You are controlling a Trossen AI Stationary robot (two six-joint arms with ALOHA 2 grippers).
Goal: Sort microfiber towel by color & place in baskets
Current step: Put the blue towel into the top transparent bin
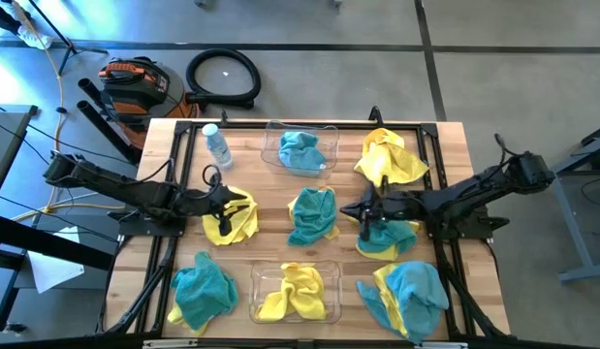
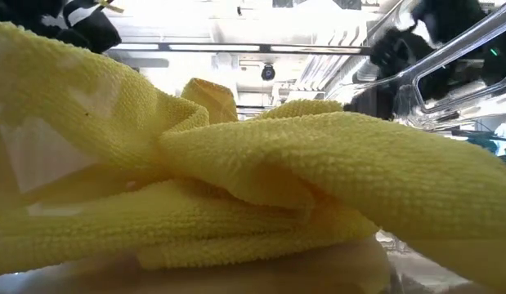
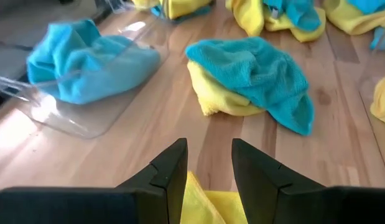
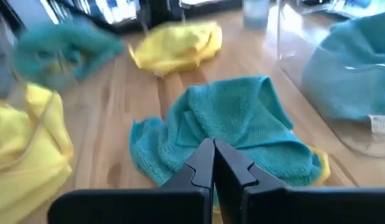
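The towels look light, limp and grippy, best pinched at a raised fold. A yellow towel (image 1: 231,217) lies crumpled near the table's (image 1: 270,254) left edge, under the left gripper (image 1: 222,204), fingers parted, seemingly empty. The right gripper (image 1: 365,213), fingers closed together, noses a teal towel (image 1: 313,214) at mid-table, probably not holding it.

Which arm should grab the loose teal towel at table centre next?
Probably right. The right gripper, fingers together, sits beside the teal microfiber towel, which lies mid-view in its wrist camera. The left gripper, open, is over a yellow microfiber towel, farther off.
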